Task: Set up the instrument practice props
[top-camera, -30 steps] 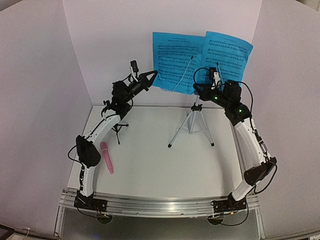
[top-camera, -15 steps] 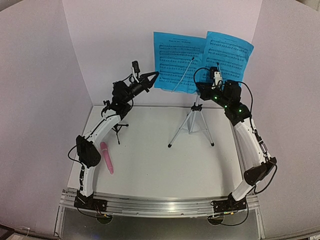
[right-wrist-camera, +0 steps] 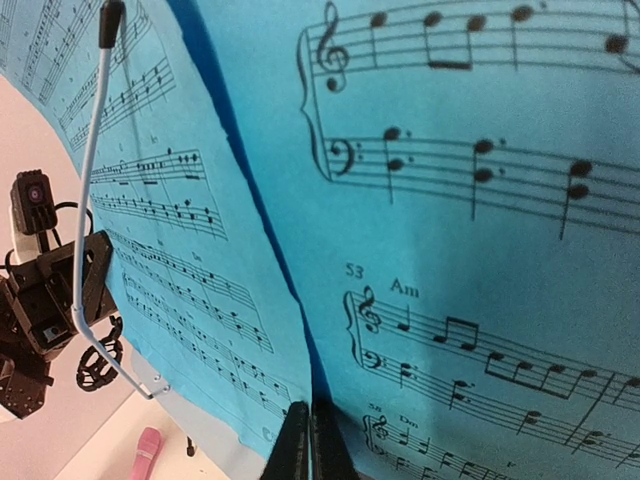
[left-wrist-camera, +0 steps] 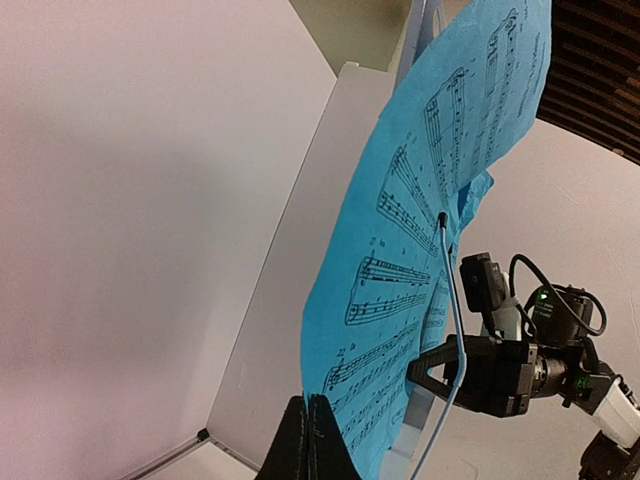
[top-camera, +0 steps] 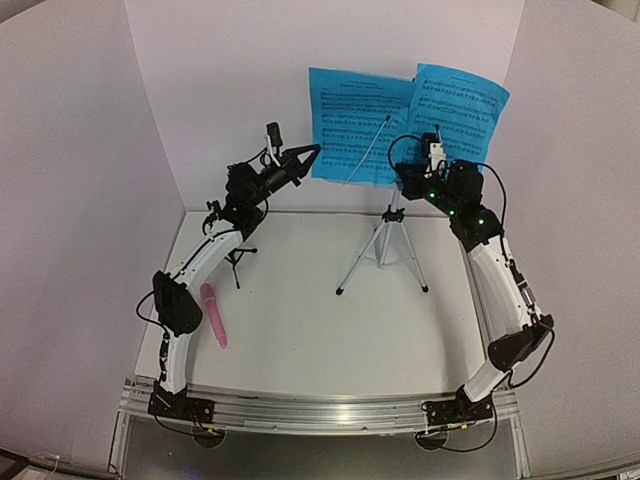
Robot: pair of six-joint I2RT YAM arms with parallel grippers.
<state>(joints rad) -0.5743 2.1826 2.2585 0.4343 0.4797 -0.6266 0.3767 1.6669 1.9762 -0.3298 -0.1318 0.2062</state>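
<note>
Microphone (top-camera: 214, 316) lying left of silver tripod (top-camera: 383, 250) | left gripper (left-wrist-camera: 310, 402), right gripper (right-wrist-camera: 308, 412) clamped shut at pages (top-camera: 350, 115)

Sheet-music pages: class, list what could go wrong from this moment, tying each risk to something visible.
1. The left end effector and right end effector are shut at the lower edges of the sheet-music pages; a tug could tear or dislodge them.
2. A sideways push there might tip the silver tripod.
3. The pink microphone lies beside the left arm, which could knock it when retracting.
</note>
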